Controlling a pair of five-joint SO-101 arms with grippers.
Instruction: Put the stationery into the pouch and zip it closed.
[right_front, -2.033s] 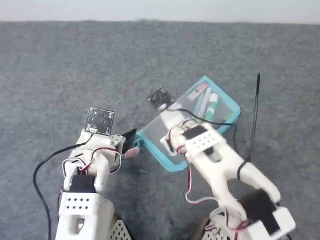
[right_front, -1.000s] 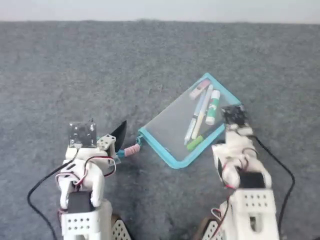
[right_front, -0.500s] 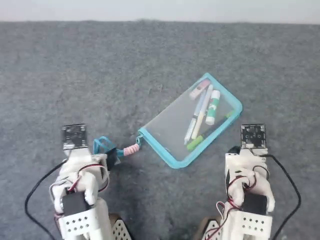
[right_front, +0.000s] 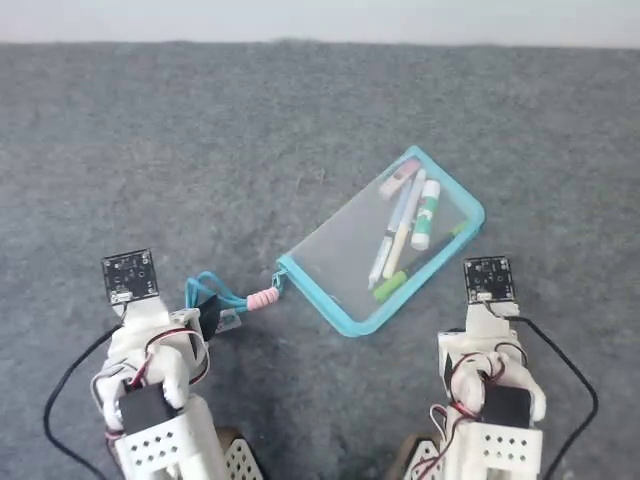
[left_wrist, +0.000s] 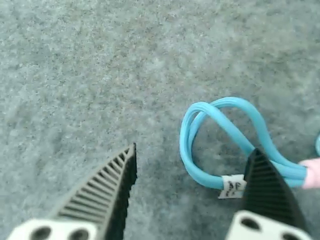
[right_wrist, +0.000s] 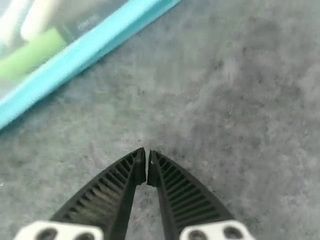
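Fingers of the left gripper (left_wrist: 195, 148) are spread wide w/ nothing held; they hover over the grey worktop (right_front: 200, 130) nr its near edge, left of centre. A blue cord loop (left_wrist: 220, 105) lies flat on the worktop btwn them, closer to one finger, whose tip overlaps the cord by a small white tag (left_wrist: 231, 186); can't tell if it touches. From the high view the loop runs to a pink coiled bead (right_front: 263, 298), which joins the pouch (right_front: 335, 255) at the corner facing the left arm. Right gripper (right_wrist: 146, 150) has its fingers pressed together, tips all but meeting, gripping nothing, pointed down at bare worktop nr the near edge, right of centre, just off the pouch's teal border (right_wrist: 90, 45) and apart from it. Pouch is clear w/ teal trim, lies flat and diagonal, right of centre, its far corner pointing toward the worktop's far right. Stationery sits inside, toward that far end: a white stick w/ green cap (right_front: 427, 215), two slim pens (right_front: 400, 235) side by side, a green marker (right_front: 390, 287) nr the border by the right arm, and a pinkish item (right_front: 400, 178) at the far corner. Both arms sit drawn back at the near edge, one each side of the pouch.
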